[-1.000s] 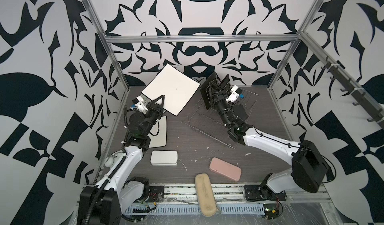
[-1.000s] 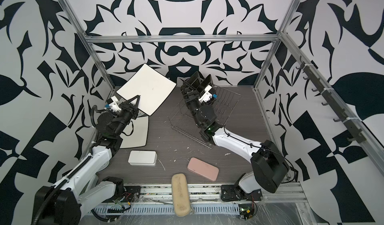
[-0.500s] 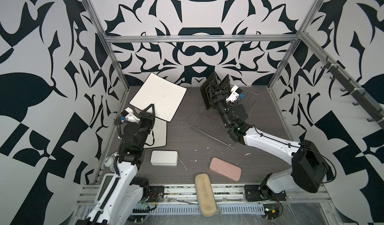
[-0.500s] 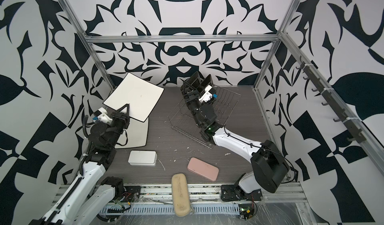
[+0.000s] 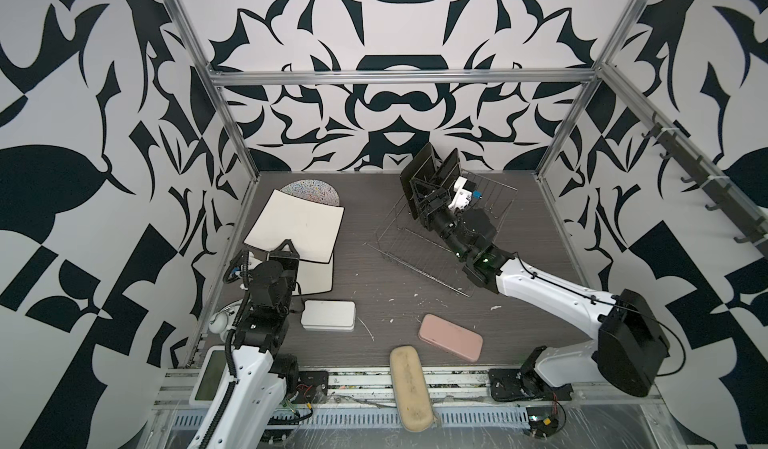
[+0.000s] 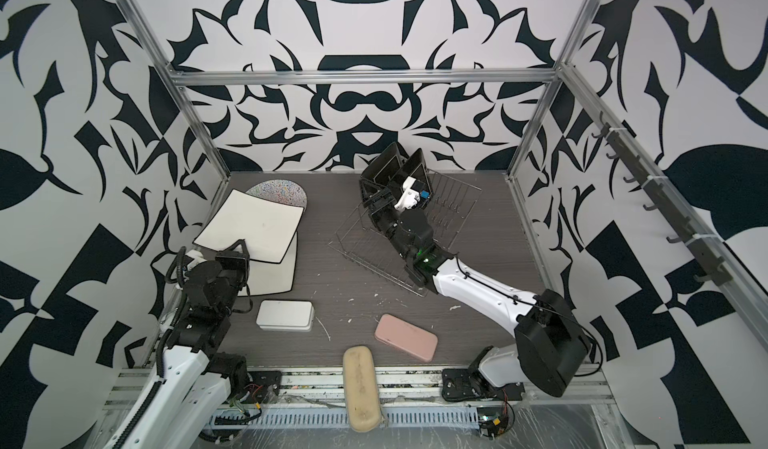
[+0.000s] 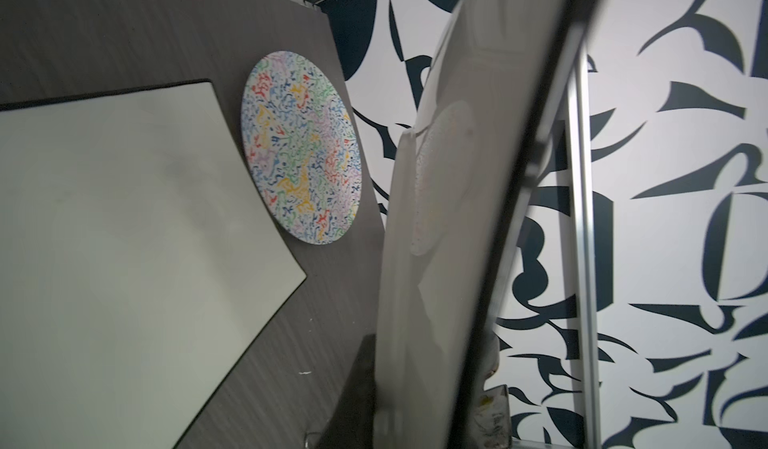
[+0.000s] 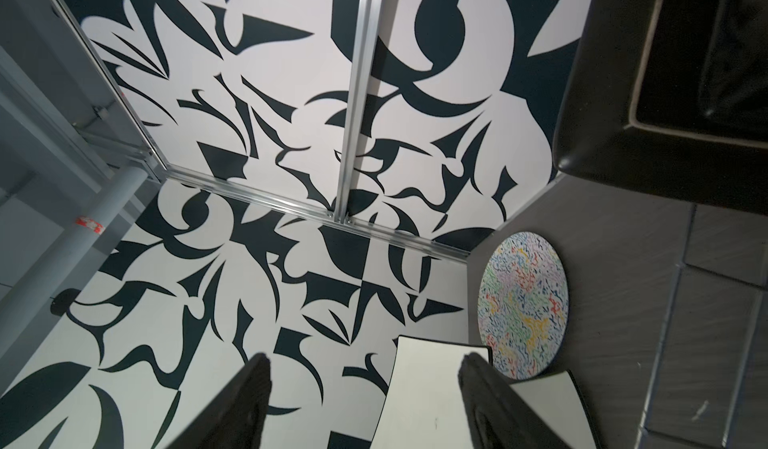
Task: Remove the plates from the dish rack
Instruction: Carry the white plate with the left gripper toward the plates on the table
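My left gripper is shut on the near edge of a square white-backed plate with a dark rim, held tilted above the table at the left. Under it a second white-backed plate lies flat. A round multicoloured plate lies behind them. In the left wrist view the held plate runs edge-on between the fingers. Two black square plates stand in the wire dish rack. My right gripper is open beside them, with nothing between its fingers.
A white rounded tin lies just right of my left arm. A pink case and a beige case lie near the front edge. Patterned walls and metal posts close in the left, back and right.
My left arm has drawn back towards the front left and lowered the white-backed plate, uncovering the round plate. The right gripper stays at the black plates and has opened a little wider.
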Controlling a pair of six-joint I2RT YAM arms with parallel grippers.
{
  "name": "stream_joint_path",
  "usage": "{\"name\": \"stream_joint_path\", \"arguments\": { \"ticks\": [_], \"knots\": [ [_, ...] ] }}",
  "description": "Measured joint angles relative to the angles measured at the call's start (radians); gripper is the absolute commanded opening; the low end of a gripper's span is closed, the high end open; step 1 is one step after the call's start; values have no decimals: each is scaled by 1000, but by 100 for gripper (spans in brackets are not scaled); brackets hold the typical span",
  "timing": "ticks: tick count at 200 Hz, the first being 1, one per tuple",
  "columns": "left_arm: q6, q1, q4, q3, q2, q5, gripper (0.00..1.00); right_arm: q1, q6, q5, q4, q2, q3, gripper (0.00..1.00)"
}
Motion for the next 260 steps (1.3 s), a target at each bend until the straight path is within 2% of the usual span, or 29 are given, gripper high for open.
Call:
{"name": "stream_joint_path", "arguments": {
  "ticks": [57,121,191,260],
  "knots": [
    [-19,18,-21,-6,2,-27,0,0,-1,-140,-175,10,0,83],
    [-50,42,-30,-40,26,-30,0,2,-27,-262,-265,58,6,91],
    [-58,58,-29,-67,23,-35,0,19,-133,-316,-362,61,44,93],
    [-72,75,-34,-103,26,-42,0,27,-167,-352,-392,96,96,94]
  ]
}}
